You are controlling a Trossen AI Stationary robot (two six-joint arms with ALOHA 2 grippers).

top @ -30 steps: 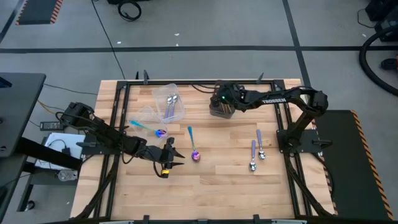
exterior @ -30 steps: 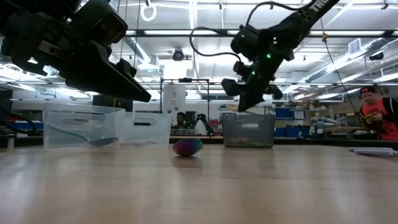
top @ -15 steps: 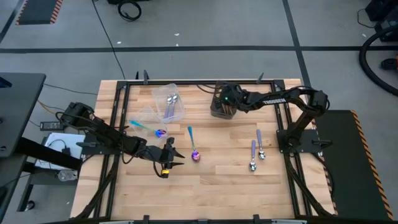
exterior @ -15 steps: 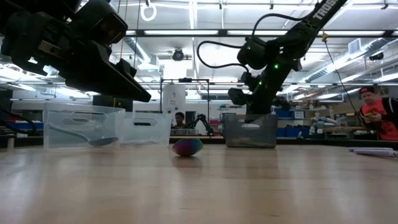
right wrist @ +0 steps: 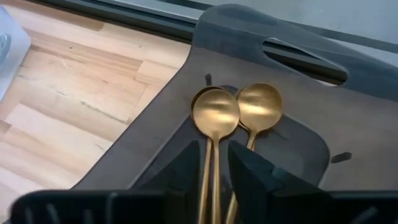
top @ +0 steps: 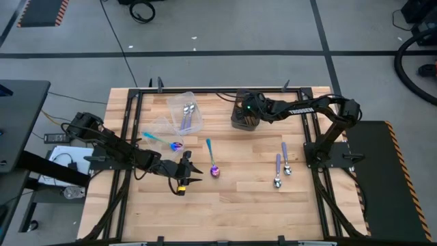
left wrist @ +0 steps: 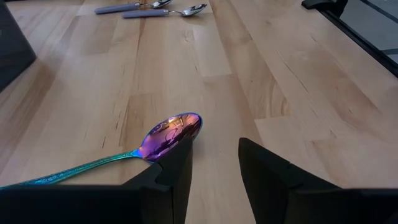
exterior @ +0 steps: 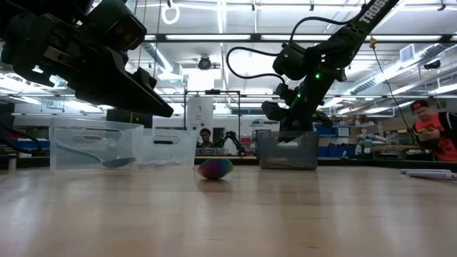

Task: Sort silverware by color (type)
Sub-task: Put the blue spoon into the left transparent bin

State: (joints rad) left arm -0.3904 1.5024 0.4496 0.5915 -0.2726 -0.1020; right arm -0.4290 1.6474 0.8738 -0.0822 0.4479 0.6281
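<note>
The right tool hangs just inside the dark grey box at the far side of the worktop. Its fingers stand slightly apart with a gold spoon's handle running between them; a second gold spoon lies touching beside it. Whether the pads grip that handle or have let it go is hard to tell. If the arm lifts while a pad is touching, the spoon could be dragged up over the wall.

The right arm reaches in from its base, wrist bent down over the box.

The left tool hovers low over the near worktop, fingers apart and empty, just beside the bowl of an iridescent spoon with a teal handle. Closing from there might nudge the bowl aside instead of catching it.

Unsorted: that teal-handled spoon, two lilac-handled spoons. A clear tub holds silver ones.
</note>
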